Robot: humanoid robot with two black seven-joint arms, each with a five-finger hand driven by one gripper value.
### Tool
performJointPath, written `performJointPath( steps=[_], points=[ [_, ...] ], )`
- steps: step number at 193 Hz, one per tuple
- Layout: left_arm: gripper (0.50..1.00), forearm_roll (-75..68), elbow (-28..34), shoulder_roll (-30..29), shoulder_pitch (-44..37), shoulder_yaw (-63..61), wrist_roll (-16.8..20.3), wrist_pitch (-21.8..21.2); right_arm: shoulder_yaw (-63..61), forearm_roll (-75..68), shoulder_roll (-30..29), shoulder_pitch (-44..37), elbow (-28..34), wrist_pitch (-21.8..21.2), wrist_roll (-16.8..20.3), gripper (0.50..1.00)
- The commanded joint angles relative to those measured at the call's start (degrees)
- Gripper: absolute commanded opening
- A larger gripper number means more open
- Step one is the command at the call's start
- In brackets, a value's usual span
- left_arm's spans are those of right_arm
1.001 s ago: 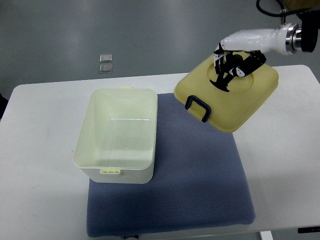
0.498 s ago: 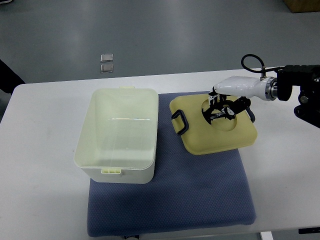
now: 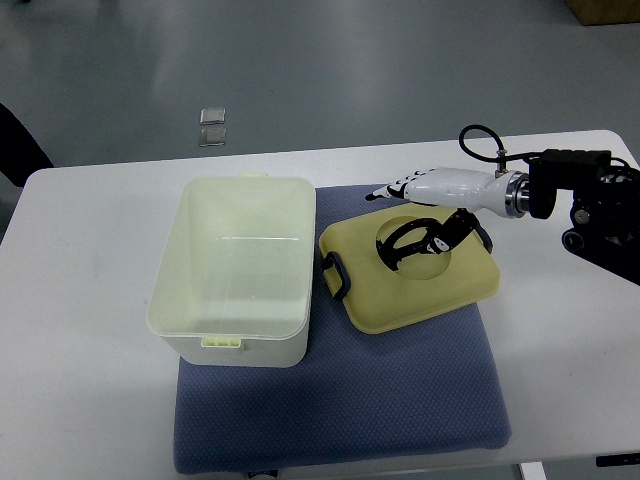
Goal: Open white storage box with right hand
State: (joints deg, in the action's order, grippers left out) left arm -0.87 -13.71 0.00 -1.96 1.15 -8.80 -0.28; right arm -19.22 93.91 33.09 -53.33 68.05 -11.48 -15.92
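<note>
The white storage box (image 3: 240, 268) stands without its lid on the left part of the blue mat (image 3: 400, 400), its inside empty. Its pale yellow lid (image 3: 420, 285) lies flat on the mat just right of the box, with the black handle (image 3: 335, 276) pointing at the box. My right hand (image 3: 412, 232) reaches in from the right edge and rests over the lid's round recess. Another black handle curves in that recess on the lid, and a black part of the hand reaches down to it, while one white finger (image 3: 392, 190) sticks out past the lid's far edge.
The white table (image 3: 80, 300) carries the mat and the box. Two small clear packets (image 3: 212, 127) lie on the grey floor beyond the table. A dark shape (image 3: 15, 145) shows at the left edge. The right arm's black wrist and cable (image 3: 570, 190) hang over the table's right side.
The lid came down from a tilted, raised pose at the upper right onto the mat, then slid left towards the box. My right hand came down and left with it.
</note>
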Motion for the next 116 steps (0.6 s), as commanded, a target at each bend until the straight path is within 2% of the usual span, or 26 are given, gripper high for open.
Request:
performJointPath(
  steps=[1, 25, 39, 47, 58, 69, 90, 101, 116],
  points=[
    [1.0, 0.0, 0.0, 0.0, 0.0, 0.0, 0.0, 0.1, -0.3, -2.9, 0.3, 0.2, 0.0, -0.5, -0.1, 0.924],
    [1.0, 0.0, 0.2, 0.0, 0.0, 0.0, 0.0, 0.2, -2.6, -14.8, 0.9, -0.5, -0.3, -1.1, 0.4, 0.924],
    [1.0, 0.0, 0.3, 0.0, -0.1, 0.0, 0.0, 0.3, -7.4, -24.5, 0.8, -0.6, -1.1, -3.0, 0.9, 0.924],
    [1.0, 0.0, 0.3, 0.0, -0.1, 0.0, 0.0, 0.3, -10.3, -30.4, 0.7, -0.6, -2.4, -4.7, 2.0, 0.924],
    [1.0, 0.0, 0.3, 0.0, 0.0, 0.0, 0.0, 0.3, -14.1, -39.4, -0.4, -0.5, -5.0, -4.3, 4.3, 0.924],
    [1.0, 0.0, 0.3, 0.0, 0.0, 0.0, 0.0, 0.3, -18.7, -51.0, -2.5, -0.2, -7.6, -2.1, 7.2, 0.924],
    [1.0, 0.0, -0.1, 0.0, 0.0, 0.1, 0.0, 0.3, -22.9, -80.9, -6.4, 0.0, -12.2, 6.6, 15.4, 0.924],
    [1.0, -0.1, -0.1, 0.0, 0.0, 0.0, 0.0, 0.3, -22.8, -93.4, -6.8, 0.0, -13.6, 10.1, 17.2, 0.924],
    [1.0, -0.1, -0.1, 0.0, 0.0, 0.0, 0.0, 0.3, -22.6, -105.2, -7.0, 0.4, -14.7, 12.2, 17.2, 0.926]
  ],
)
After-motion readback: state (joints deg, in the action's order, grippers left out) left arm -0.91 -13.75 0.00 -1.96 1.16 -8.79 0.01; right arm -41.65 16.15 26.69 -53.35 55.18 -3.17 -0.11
